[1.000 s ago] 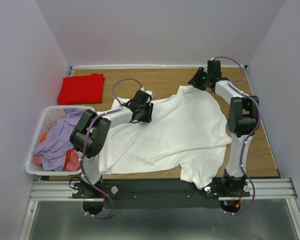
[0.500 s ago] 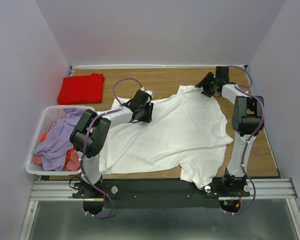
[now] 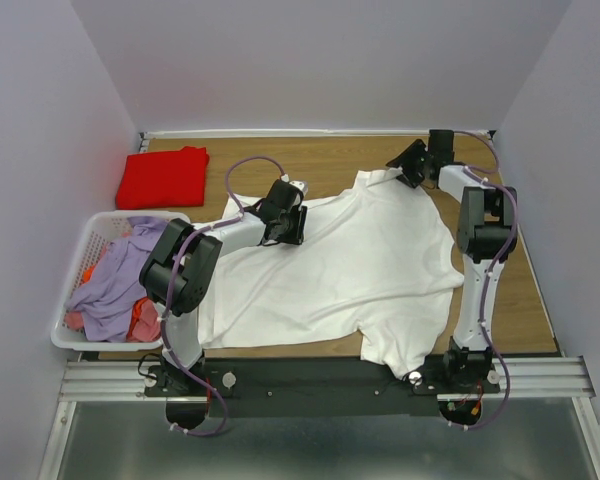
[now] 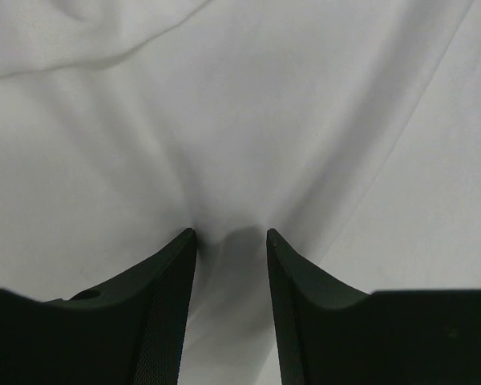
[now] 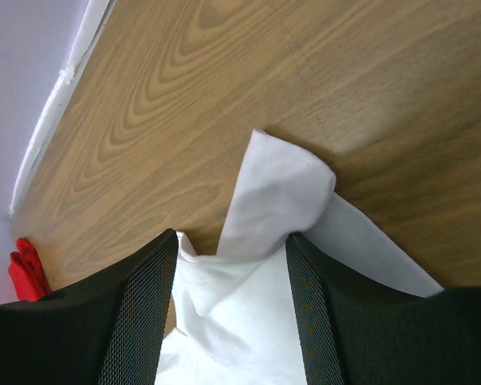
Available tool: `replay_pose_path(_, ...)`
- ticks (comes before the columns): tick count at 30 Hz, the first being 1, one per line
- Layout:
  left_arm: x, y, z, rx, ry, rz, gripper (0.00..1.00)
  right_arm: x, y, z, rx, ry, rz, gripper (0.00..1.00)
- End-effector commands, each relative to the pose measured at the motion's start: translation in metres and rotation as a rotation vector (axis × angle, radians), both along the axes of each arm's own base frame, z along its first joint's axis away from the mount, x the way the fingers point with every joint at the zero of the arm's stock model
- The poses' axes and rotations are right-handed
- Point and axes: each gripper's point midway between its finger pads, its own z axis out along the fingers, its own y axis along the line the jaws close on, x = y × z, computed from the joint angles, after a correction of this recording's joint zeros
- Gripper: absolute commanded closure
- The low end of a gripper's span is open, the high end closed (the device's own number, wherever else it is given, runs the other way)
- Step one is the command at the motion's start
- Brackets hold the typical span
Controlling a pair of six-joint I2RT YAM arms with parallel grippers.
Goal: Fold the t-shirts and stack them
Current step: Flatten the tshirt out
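A big white t-shirt [image 3: 350, 265] lies spread out on the brown desk [image 3: 330, 160]. It covers most of the middle of the desk. Its bottom edge hangs a little over the near side, by the foot of the right arm. The cloth has soft wrinkles in it.

The left fingers [image 3: 288, 232] are down on the top left part of the white t-shirt. They are still apart, with a small fold of the cloth between them. In the left wrist view, folds run out from that spot like lines.

The right fingers [image 3: 400, 168] are at the far right side of the desk, at the top corner of the white t-shirt. They stand apart and do not hold anything. In the right wrist view, a corner of the cloth lies between them. It is folded back on itself, with bare wood behind it.

A red t-shirt [image 3: 163, 177] lies folded in the far left corner of the desk, well apart from the white one.

A white basket [image 3: 90, 235] sits at the left edge, near the red t-shirt. It has purple and orange clothes [image 3: 115, 285] in it.
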Motion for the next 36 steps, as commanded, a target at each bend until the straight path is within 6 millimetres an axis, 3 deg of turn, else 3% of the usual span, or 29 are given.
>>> replay_pose_path(1, -0.018, 0.011, -0.021, 0.066, 0.068, -0.014, 0.51, 0.013, 0.005, 0.001, 0.036, -0.021, 0.009, 0.36)
replay_pose_path(5, -0.017, 0.011, -0.023, 0.073, 0.072, -0.021, 0.51, 0.028, 0.013, 0.001, 0.069, -0.048, 0.047, 0.37)
replay_pose_path(14, -0.017, 0.012, -0.022, 0.082, 0.071, -0.019, 0.51, 0.071, 0.056, 0.039, 0.096, -0.237, 0.234, 0.37)
replay_pose_path(16, -0.015, 0.014, -0.02, 0.085, 0.063, -0.006, 0.51, 0.073, 0.055, 0.046, 0.083, -0.256, 0.233, 0.37)
replay_pose_path(18, -0.014, 0.015, -0.016, 0.076, 0.06, 0.006, 0.51, 0.069, 0.051, 0.046, 0.055, -0.251, 0.224, 0.37)
replay_pose_path(19, -0.008, 0.023, -0.014, 0.091, 0.04, 0.039, 0.51, 0.067, 0.045, 0.065, 0.017, -0.283, 0.216, 0.37)
replay_pose_path(21, -0.003, 0.03, -0.005, 0.074, 0.018, 0.076, 0.51, 0.054, 0.032, 0.05, -0.044, -0.24, 0.182, 0.37)
replay_pose_path(23, 0.003, 0.036, 0.002, 0.057, 0.0, 0.109, 0.51, 0.043, 0.017, 0.071, -0.082, -0.25, 0.136, 0.37)
replay_pose_path(24, 0.006, 0.038, 0.011, 0.032, -0.017, 0.131, 0.51, 0.031, 0.007, 0.057, -0.102, -0.207, 0.11, 0.39)
replay_pose_path(26, 0.014, 0.049, 0.019, 0.01, -0.036, 0.174, 0.51, 0.016, -0.003, 0.051, -0.112, -0.176, 0.091, 0.42)
replay_pose_path(27, 0.016, 0.053, 0.021, 0.003, -0.042, 0.192, 0.51, 0.01, -0.004, 0.062, -0.115, -0.185, 0.084, 0.44)
replay_pose_path(28, 0.02, 0.055, 0.027, -0.009, -0.06, 0.204, 0.51, -0.003, -0.021, 0.044, -0.116, -0.135, 0.059, 0.49)
replay_pose_path(29, 0.025, 0.061, 0.029, -0.012, -0.066, 0.224, 0.51, -0.008, -0.028, 0.045, -0.118, -0.13, 0.049, 0.51)
replay_pose_path(36, 0.035, 0.081, 0.015, -0.002, -0.03, 0.277, 0.51, -0.048, -0.05, -0.007, -0.101, 0.011, 0.012, 0.61)
